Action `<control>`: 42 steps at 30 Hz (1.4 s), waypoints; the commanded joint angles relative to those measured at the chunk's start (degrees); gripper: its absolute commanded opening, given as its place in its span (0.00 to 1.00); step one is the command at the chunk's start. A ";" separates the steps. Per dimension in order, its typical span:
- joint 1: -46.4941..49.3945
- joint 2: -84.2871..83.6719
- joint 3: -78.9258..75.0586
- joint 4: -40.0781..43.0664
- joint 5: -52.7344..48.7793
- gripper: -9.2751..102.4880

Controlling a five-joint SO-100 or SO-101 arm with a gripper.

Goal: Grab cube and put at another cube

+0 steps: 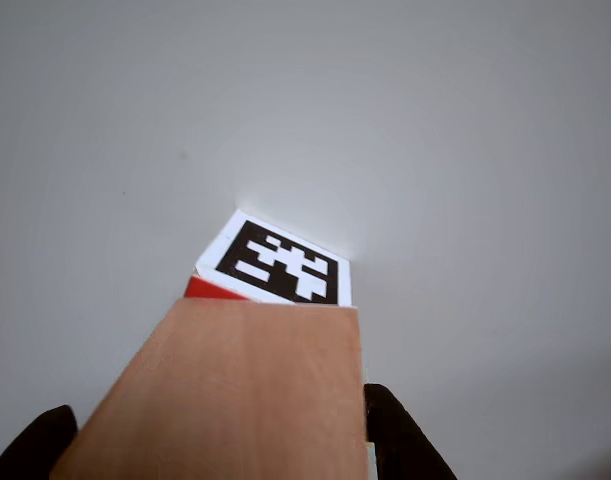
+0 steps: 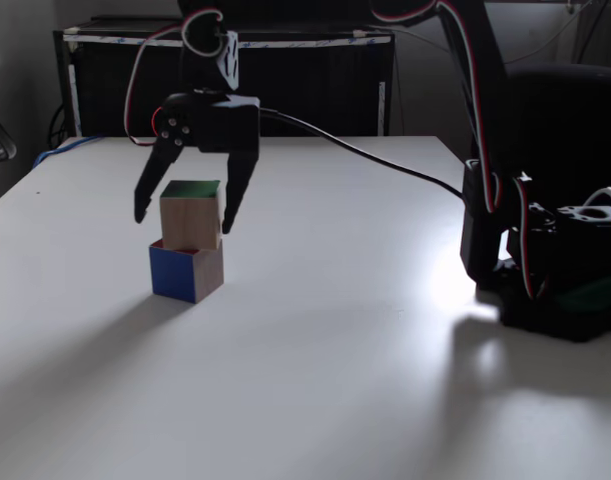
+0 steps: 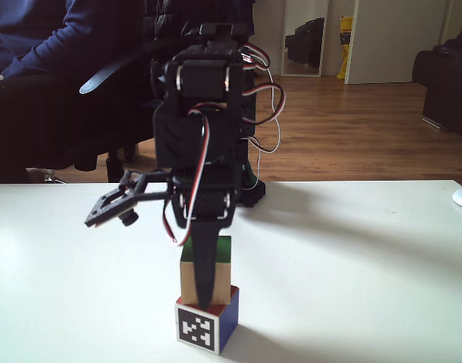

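The stacking looks done, with only the arm's withdrawal left. At left of centre in a fixed view, the cube (image 2: pixel 191 215) sits on another cube (image 2: pixel 186 270), slightly offset. The gripper (image 2: pixel 183 215) straddles the upper one with its jaws spread wide, holding nothing; daylight shows on both sides. Count: two cubes, one gripper, one white table (image 2: pixel 385 350). At right stands the arm's base (image 2: pixel 555 280).

The cube (image 2: pixel 191 214) sits on another cube (image 2: pixel 185 272) on the table (image 2: pixel 365 330), between the tool's (image 2: pixel 185 215) spread fingers.
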 commanded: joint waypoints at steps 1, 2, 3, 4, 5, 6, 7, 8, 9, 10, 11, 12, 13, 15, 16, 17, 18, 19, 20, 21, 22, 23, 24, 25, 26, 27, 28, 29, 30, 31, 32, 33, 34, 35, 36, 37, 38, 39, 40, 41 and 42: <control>-0.53 0.88 -4.04 2.02 0.88 0.48; -0.62 0.88 -5.01 3.25 1.23 0.49; -0.79 1.05 -6.06 4.75 1.58 0.49; -0.97 1.49 -6.86 5.98 1.93 0.50; -1.14 2.29 -7.38 6.86 2.20 0.50; -1.41 3.34 -7.38 7.38 2.55 0.51; -1.67 4.48 -7.38 7.91 2.90 0.51; -1.93 5.71 -7.47 8.44 3.34 0.51; -2.29 6.86 -7.47 9.14 3.78 0.51; -2.64 8.17 -7.47 10.02 4.04 0.51; -3.16 9.67 -7.47 11.16 4.66 0.51; -3.69 11.43 -7.03 11.95 5.19 0.51; -4.48 14.33 -4.75 11.87 5.54 0.52; -6.68 20.48 0.79 11.60 6.50 0.52; -8.09 23.99 4.48 10.99 7.21 0.52; -9.84 27.69 8.96 9.76 8.00 0.52; -11.78 31.82 14.15 7.82 9.05 0.52; -13.71 36.30 19.86 5.19 10.20 0.52; -15.73 40.78 25.58 2.46 11.25 0.52; -17.75 45.35 31.38 -0.44 12.39 0.51; -19.60 50.10 37.09 -3.52 13.45 0.51; -21.18 55.20 42.80 -7.12 14.24 0.50; -22.50 60.21 48.34 -10.72 14.77 0.49; -23.47 65.13 53.61 -14.15 15.12 0.47; -24.43 69.35 58.45 -16.96 15.21 0.45; -25.31 72.60 62.58 -19.07 15.21 0.41; -25.93 74.79 66.18 -20.92 15.21 0.38; -26.37 76.38 69.43 -22.85 15.21 0.33; -26.46 77.70 72.51 -25.05 15.21 0.28; -26.46 78.75 75.41 -27.16 15.29 0.24; -26.28 79.89 78.22 -29.00 15.56 0.20; -25.93 81.12 80.86 -30.59 16.26 0.14; -25.58 82.53 83.32 -31.99 16.61 0.11; -25.22 84.37 85.69 -33.40 16.61 0.10; -24.70 86.31 87.98 -34.54 16.52 0.10; -24.35 87.98 90.09 -35.77 16.00 0.10; -24.26 88.86 91.93 -36.91 14.94 0.10; -24.17 89.03 93.25 -37.79 14.15 0.10; -23.64 89.03 94.31 -38.67 13.80 0.10; -23.20 89.03 95.19 -39.55 13.18 0.08; -22.76 89.03 95.98 -40.25 12.48 0.08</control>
